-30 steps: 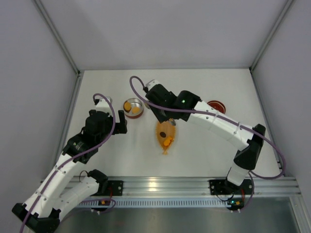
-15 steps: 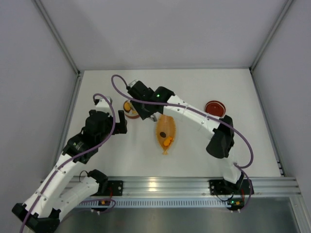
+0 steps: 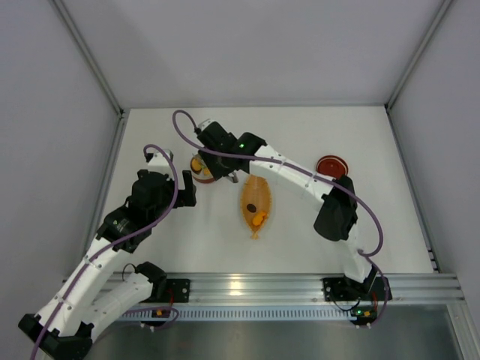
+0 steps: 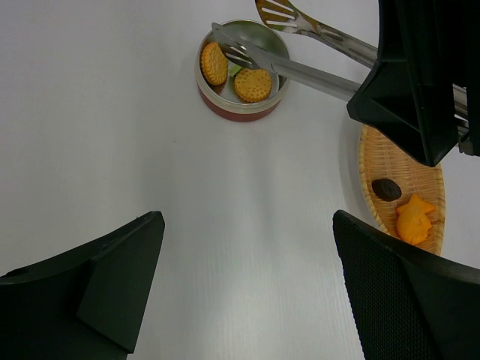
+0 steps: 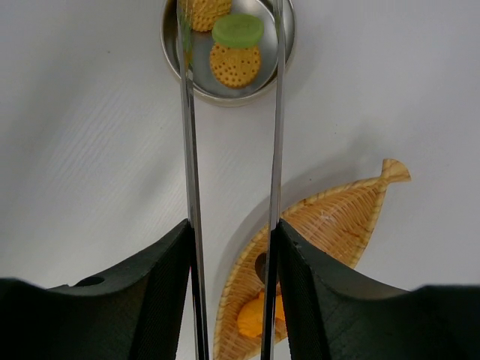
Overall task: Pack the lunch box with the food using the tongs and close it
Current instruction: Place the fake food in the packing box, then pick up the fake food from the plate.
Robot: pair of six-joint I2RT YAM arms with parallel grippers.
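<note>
tongs [image 5: 189, 150] clamped in right end effector [image 5: 232, 226], tips over lunch box [image 5: 225, 99].

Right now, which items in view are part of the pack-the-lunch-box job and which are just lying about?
In the job: lunch box, red lid, tongs in the right hand, two biscuits and green piece at the box, dark brown piece and orange piece on the orange tray.

Lying about: orange tray, merely holding food; left hand, open, holding nothing.

Food [image 4: 253, 85] in the lunch box [image 4: 240, 115] under the tongs [image 4: 307, 73], tray [image 4: 420, 187] beside it, lid [image 3: 333, 165] farther right.
</note>
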